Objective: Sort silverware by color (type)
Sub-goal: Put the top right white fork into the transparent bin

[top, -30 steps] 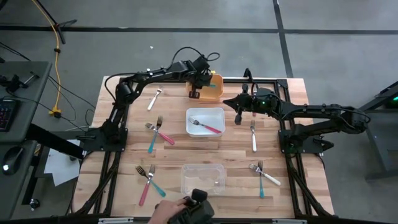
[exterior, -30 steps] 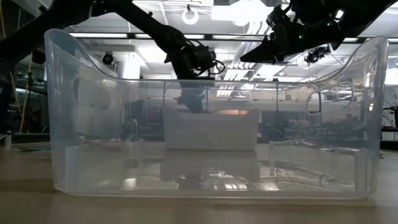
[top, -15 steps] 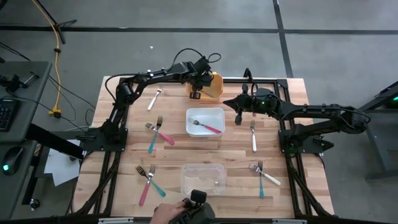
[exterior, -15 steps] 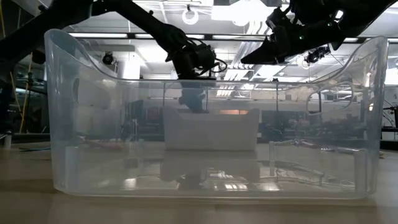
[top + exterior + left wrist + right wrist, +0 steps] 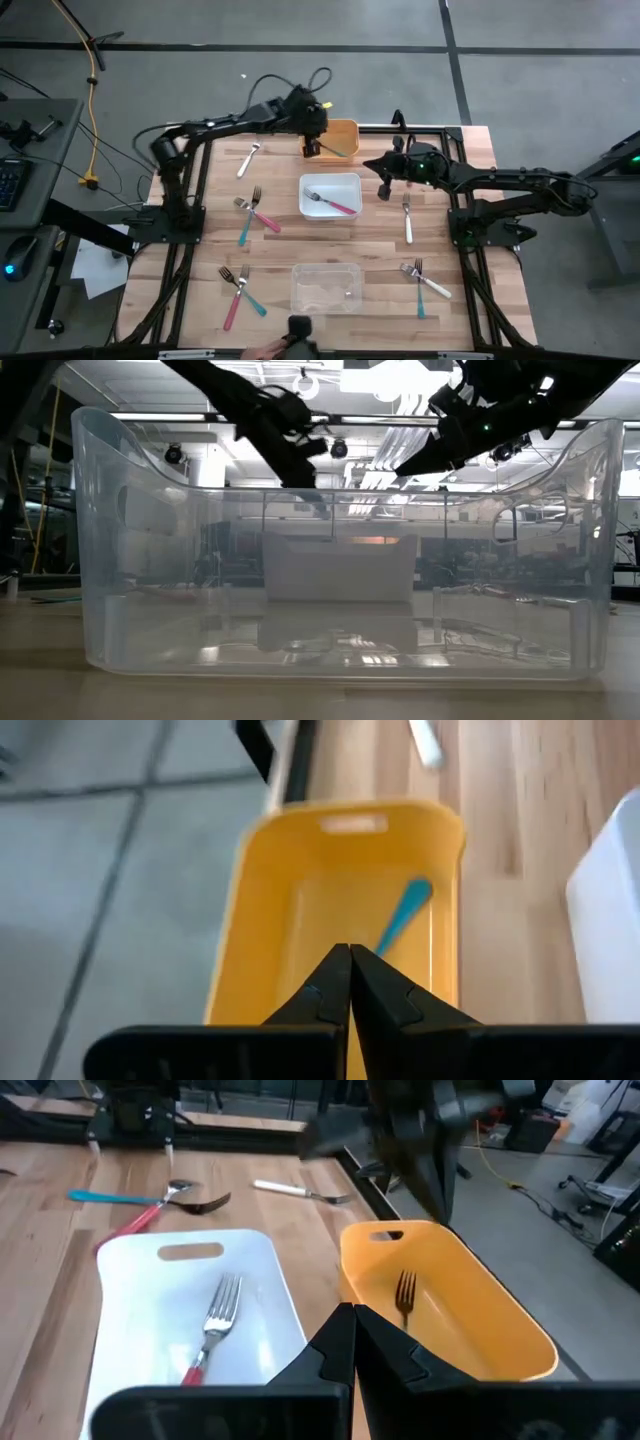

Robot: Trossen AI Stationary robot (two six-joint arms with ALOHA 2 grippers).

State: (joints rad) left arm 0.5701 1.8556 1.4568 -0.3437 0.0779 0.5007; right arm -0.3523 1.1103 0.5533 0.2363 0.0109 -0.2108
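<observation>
Forks with pink, teal or white handles lie flat on the wooden table: a white one (image 5: 248, 160), a pink and teal pair (image 5: 255, 215), another pair (image 5: 238, 290), a white one (image 5: 408, 218), and a white and teal pair (image 5: 425, 283). A teal-handled fork (image 5: 405, 912) lies in the orange bin (image 5: 343, 135). A pink-handled fork (image 5: 210, 1320) lies in the white bin (image 5: 331, 180). My left gripper (image 5: 350, 955) hangs shut and empty above the orange bin's left end. My right gripper (image 5: 383, 188) hovers shut and empty to the right of the white bin.
A clear bin (image 5: 326, 285) stands near the table's front edge and fills the low view. Black frame rails run along the left and right sides of the table. A person's hand (image 5: 265, 350) shows at the near edge.
My left gripper has risen from the orange bin, rolling and tipping as it went. The teal-handled fork stays in the bin. My right arm has dipped and turned slightly.
</observation>
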